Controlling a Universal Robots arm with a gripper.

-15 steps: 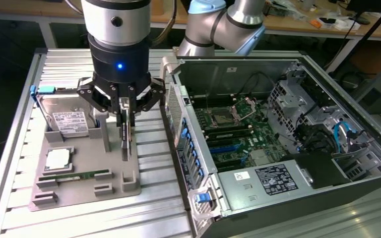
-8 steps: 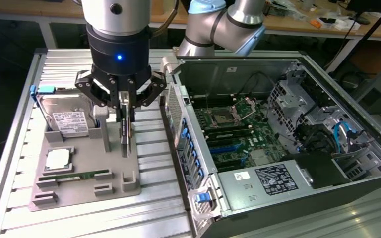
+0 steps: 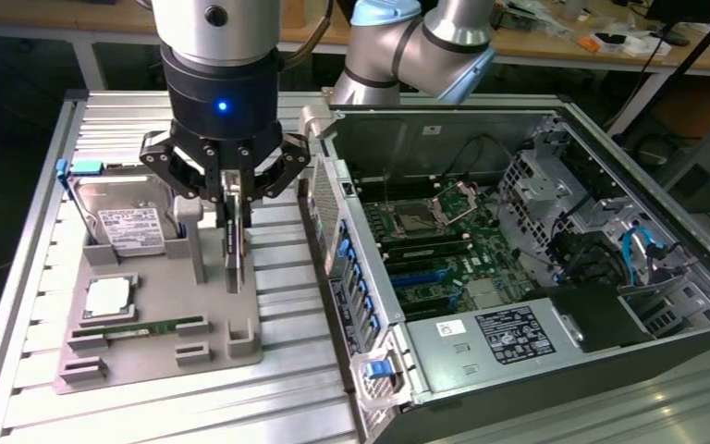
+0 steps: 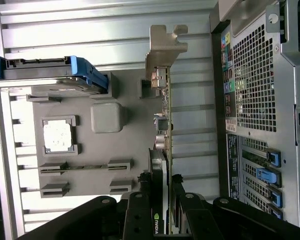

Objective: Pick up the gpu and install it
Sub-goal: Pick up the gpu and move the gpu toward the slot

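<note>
Arm (image 3: 207, 37): silver metal tube, smooth and round, with 1 dark round cap (image 3: 215, 16) on its side.
Joint (image 3: 457, 37): my grey housing, closed by a pale blue end cap (image 3: 386, 11).
Wrist (image 3: 222, 83): black ribbed cylinder carrying 1 small blue light (image 3: 222, 104).
Gripper (image 3: 234, 220): black, with jointed linkage bars spreading out on 2 sides.
Fingers (image 4: 139, 215): my matt black bars, with round screws (image 4: 139, 196) at the pivots.
Cable (image 3: 318, 32): thin, curving beside my silver tube.

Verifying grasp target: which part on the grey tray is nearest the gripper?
The gpu, upright on edge between the gripper's fingers; hard drive, CPU, RAM sit apart.
</note>
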